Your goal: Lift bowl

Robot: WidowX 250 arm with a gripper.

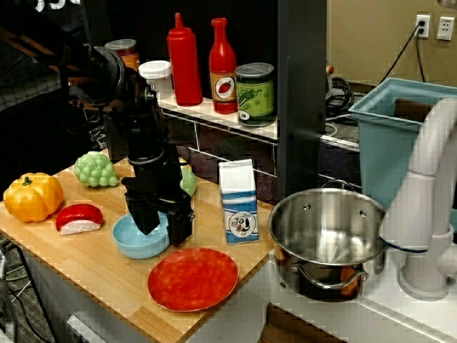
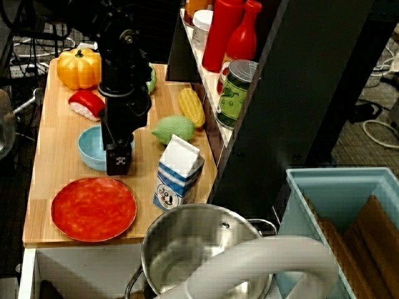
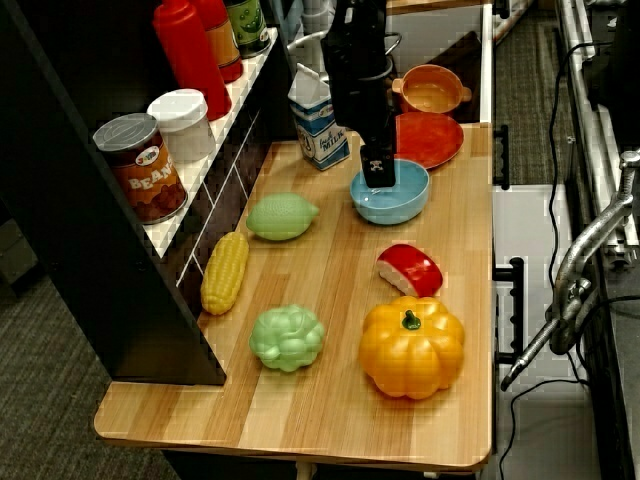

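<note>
Gripper (image 1: 158, 218) straddled the light-blue bowl's (image 1: 137, 243) rim, jaws wide open, one finger inside; no grasp yet.

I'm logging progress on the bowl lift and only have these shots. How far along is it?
Done: the gripper has reached the light-blue bowl, its fingers straddling the rim, one inside, one outside. In hand: the grasp; the fingers have not yet closed on the rim. Left: the lift, since the bowl appears to sit on the wooden counter beside the red plate.
</note>
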